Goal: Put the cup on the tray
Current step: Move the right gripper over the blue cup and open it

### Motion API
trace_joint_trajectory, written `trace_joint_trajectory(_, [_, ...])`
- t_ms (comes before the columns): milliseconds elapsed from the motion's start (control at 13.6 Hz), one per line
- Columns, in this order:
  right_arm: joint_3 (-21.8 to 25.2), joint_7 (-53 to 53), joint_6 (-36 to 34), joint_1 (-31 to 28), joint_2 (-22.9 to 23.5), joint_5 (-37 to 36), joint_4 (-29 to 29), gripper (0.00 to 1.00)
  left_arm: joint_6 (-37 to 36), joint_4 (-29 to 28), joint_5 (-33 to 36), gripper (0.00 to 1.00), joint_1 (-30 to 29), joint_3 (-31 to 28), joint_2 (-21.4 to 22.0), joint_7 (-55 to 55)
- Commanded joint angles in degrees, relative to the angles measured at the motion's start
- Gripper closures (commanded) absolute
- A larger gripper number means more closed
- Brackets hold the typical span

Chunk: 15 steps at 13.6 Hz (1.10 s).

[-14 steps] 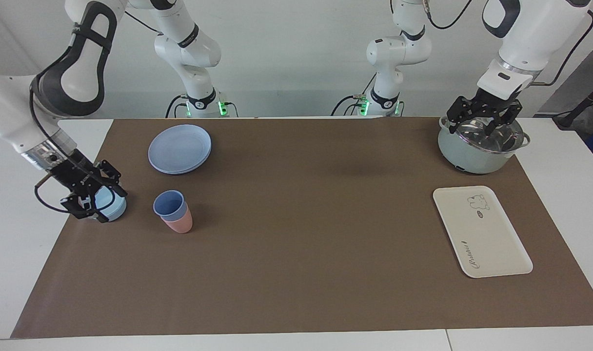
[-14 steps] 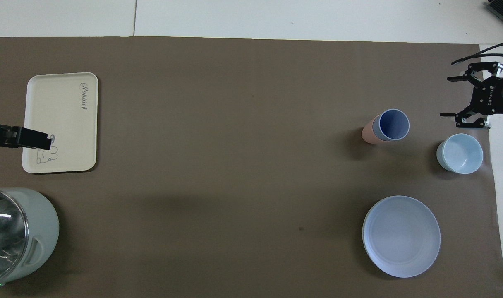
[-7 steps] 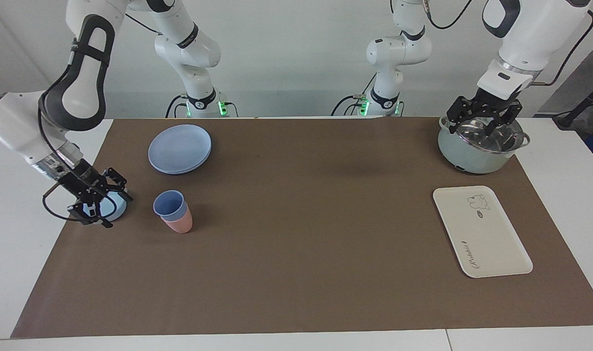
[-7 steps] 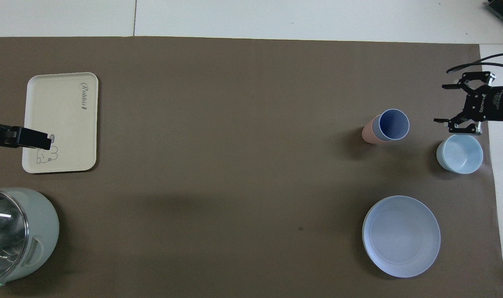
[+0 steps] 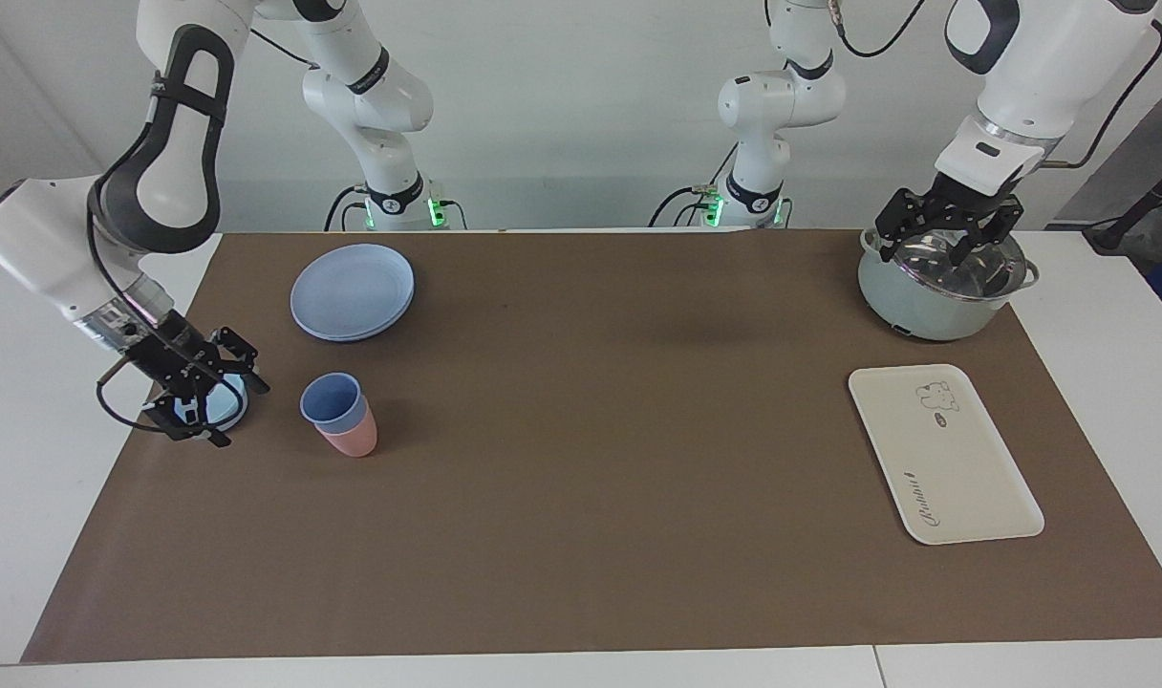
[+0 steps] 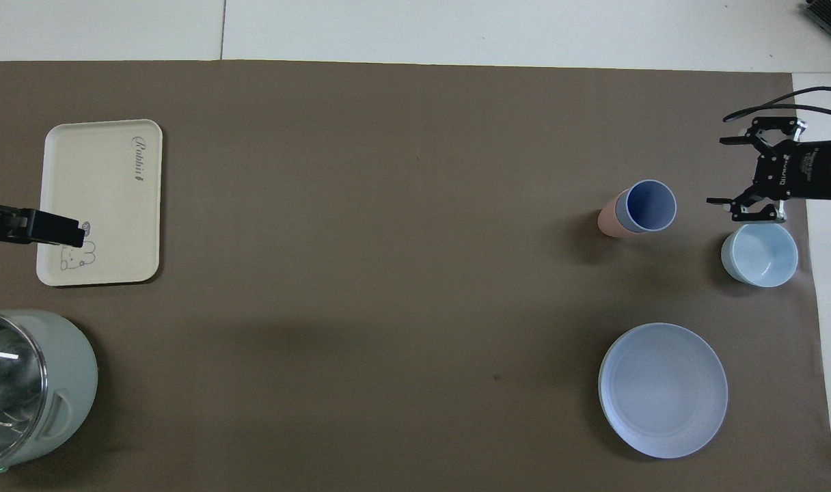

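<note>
Brown paper covering the white worktop carries everything; the approach to the cup is in hand, with nothing yet gripped.

Near the right arm's end, the small periwinkle-blue tapered plastic cup (image 5: 333, 400) is seen nested in a pink cup (image 5: 353, 438) of like size, well apart from the flat cream-white rectangular tray (image 5: 944, 453) near the left arm's end. The right gripper (image 5: 202, 401) is held well above the table just beside the shallow light-blue bowl (image 6: 759, 253), fingers spread and empty. The left gripper (image 5: 945, 242) is kept waiting, spread, over the cream-white tray. Next, the spread fingers would need to be brought around the blue cup's rim and closed without the pink cup being dragged along.
</note>
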State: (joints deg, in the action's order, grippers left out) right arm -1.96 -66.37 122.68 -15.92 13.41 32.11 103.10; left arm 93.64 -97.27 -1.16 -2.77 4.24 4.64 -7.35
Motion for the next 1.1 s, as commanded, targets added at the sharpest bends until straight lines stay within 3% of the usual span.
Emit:
trace_joint_trajectory(0, [-0.24,5.53,0.81,0.01,-1.20,-1.61,1.49,0.00,0.67,-1.34,0.72,0.00,-0.74,0.42,1.07,-0.82])
trace_joint_trajectory(293, [-0.15,8.98,0.54,0.36,-1.55,-2.67,2.80,0.00,0.67,-1.34,0.72,0.00,-0.74,0.42,1.07,-0.82])
trace_joint_trajectory(440, [-0.24,8.28,2.38,-0.16,-1.46,-2.67,2.80,0.05,0.76,-1.34,0.72,0.00,-0.74,0.42,1.07,-0.82])
trace_joint_trajectory(733, [-0.59,12.83,1.60,0.45,-1.98,-2.49,4.21,0.03,0.67,-1.34,0.72,0.00,-0.74,0.42,1.07,-0.82])
trace_joint_trajectory(1026, [-0.59,10.74,1.07,-1.13,-2.87,0.12,5.80,0.03,0.76,-1.34,0.72,0.00,-0.83,0.42,0.98,-0.82])
